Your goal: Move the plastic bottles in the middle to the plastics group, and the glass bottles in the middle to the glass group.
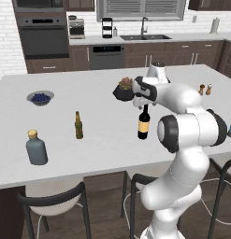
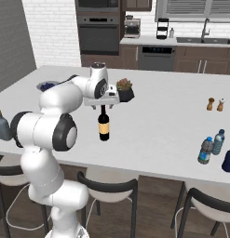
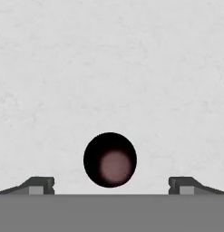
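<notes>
Gripper (image 3: 111,192) stands directly above the wine bottle (image 1: 143,122), looking straight down on its dark round top, with both fingertips (image 3: 41,185) spread wide, one on each side of it. Nothing is grasped — the jaws are released and the bottle's top sits in the gap between them, touching neither. I judge the hand is placed this way so it can come down around the slim neck and close on it from two sides.

The wine bottle stands upright on the counter (image 1: 107,154), its long axis vertical, neck pointing up into the hand and the tan label facing the robot. It is in the middle of the counter.

Taking the wine bottle as landmark: just behind it is a small potted plant (image 2: 125,89). Well apart on the robot's left are the beer bottle (image 1: 78,125) and, farther still, the grey-blue flask (image 1: 36,148), with a bowl of berries (image 1: 40,98) behind them. Well apart on the right stand the small plastic bottles (image 2: 212,146) near the counter's edge; which of them is the water bottle to be moved I cannot say surely, they are too small.
</notes>
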